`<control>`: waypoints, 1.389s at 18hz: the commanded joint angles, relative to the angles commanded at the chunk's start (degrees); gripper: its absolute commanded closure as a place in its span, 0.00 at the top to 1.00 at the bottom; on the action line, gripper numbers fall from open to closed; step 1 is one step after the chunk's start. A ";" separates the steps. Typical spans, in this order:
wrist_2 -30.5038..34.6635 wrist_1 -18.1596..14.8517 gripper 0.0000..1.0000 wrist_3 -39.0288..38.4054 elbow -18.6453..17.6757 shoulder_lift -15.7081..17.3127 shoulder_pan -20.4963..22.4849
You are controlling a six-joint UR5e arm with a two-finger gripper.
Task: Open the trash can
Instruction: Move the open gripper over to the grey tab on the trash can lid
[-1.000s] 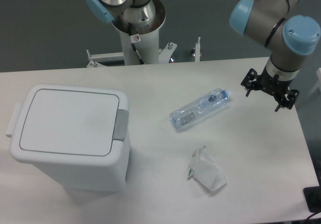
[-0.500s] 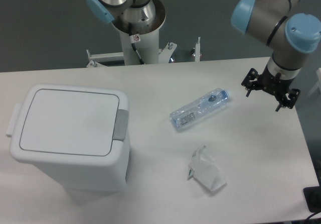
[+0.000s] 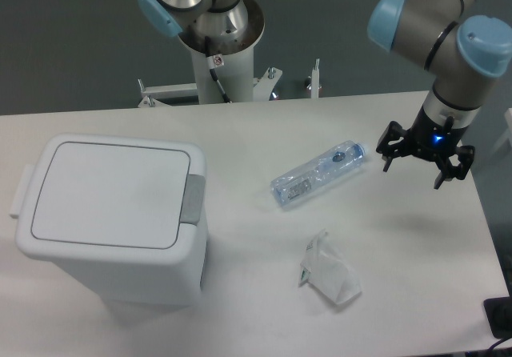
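The trash can is a large white boxy bin at the table's left. Its flat lid lies shut, and a grey push tab sits at the lid's right rim. My gripper hangs at the far right of the table, well away from the bin, with a blue light glowing on it. Its black fingers are spread apart and hold nothing.
A crushed clear plastic bottle lies on the table between bin and gripper. A crumpled clear wrapper lies nearer the front. The arm's base column stands behind the table. The table's right edge runs just past the gripper.
The gripper has shifted a little left and down toward the bottle's cap end, and a blue light now shows on it. Bin, bottle and wrapper have not moved.
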 joint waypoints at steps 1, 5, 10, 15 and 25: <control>-0.26 0.00 1.00 -2.46 0.09 0.53 -1.05; -3.16 0.17 1.00 -13.45 1.58 2.03 -5.10; -5.88 0.26 1.00 -20.32 5.01 3.17 -10.20; -8.87 0.26 1.00 -21.82 5.01 5.02 -12.93; -9.14 4.30 1.00 -31.22 3.60 6.69 -20.74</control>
